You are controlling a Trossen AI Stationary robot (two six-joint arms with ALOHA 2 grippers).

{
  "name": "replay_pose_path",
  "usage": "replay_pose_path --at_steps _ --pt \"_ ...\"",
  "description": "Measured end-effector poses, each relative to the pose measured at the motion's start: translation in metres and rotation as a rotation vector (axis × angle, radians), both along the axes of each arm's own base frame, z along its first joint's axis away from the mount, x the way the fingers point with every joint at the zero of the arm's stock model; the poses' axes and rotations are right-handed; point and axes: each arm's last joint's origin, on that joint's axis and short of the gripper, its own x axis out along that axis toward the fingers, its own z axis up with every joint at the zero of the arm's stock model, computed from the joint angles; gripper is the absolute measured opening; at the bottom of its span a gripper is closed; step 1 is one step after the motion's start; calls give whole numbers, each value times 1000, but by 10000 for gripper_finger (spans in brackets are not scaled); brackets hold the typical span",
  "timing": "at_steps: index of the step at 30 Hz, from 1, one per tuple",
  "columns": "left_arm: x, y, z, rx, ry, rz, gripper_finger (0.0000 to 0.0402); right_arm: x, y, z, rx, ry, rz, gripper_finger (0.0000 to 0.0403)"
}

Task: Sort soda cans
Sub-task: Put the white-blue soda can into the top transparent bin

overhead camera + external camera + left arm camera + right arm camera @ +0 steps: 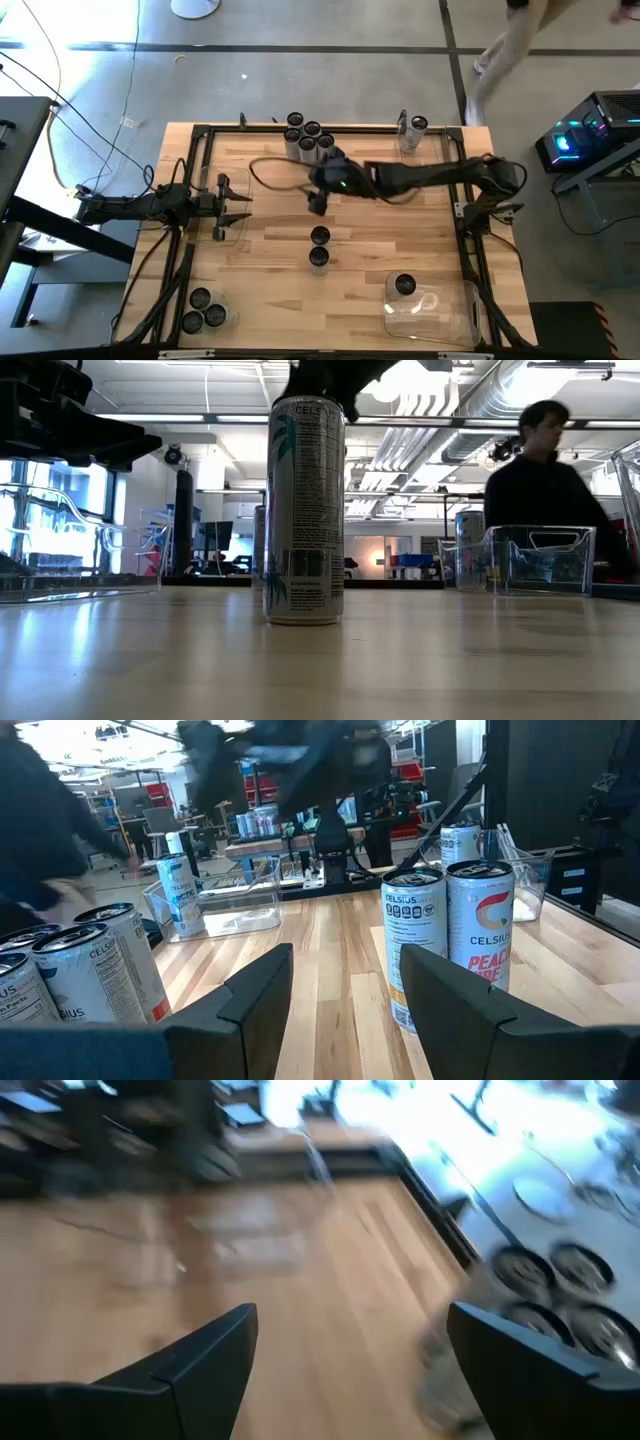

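The left gripper [232, 207] waits at the counter's [280, 290] left edge, fingers partly spread around nothing. Two soda cans [319, 247] stand mid-counter, a cluster [308, 137] sits by the far edge. The right gripper [318, 203] hangs between these, fingers spread wide and empty.

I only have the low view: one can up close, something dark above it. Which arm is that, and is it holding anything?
Observer: The right one. The right gripper hangs open and empty, just beyond the centre cans.
Operator: Cans, plural?
Observer: Two, in line from your camera; the near one hides most of the other.
Operator: Where's the left arm?
Observer: At the table's left edge, with the left gripper open by a clear bin.
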Motion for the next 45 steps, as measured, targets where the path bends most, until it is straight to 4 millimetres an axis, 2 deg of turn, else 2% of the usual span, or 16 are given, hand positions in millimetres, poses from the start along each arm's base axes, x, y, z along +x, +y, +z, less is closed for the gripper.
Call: replay_pose_path --at_steps 4,8,12,16,19,23,34,39,45 --pt "0 0 0 0 0 0 179 7 -42 -16 -28 78 -75 321" --pt "0 0 0 0 0 0 179 4 -83 -19 -14 84 -120 321" --pt "0 0 0 0 0 0 179 0 -116 -28 96 70 40 321" --pt "0 0 0 0 0 1 179 6 -135 -42 145 23 104 321" --pt "0 0 0 0 0 0 179 12 -134 -49 87 28 129 321" --pt "0 0 0 0 -1 1 179 15 -132 -53 28 57 53 321" --pt "0 0 0 0 0 1 179 14 -124 -57 49 117 68 321" --pt "0 0 0 0 0 1 179 17 -115 -49 60 141 95 321" --pt "0 0 0 0 0 1 179 19 -109 -30 83 180 117 321"
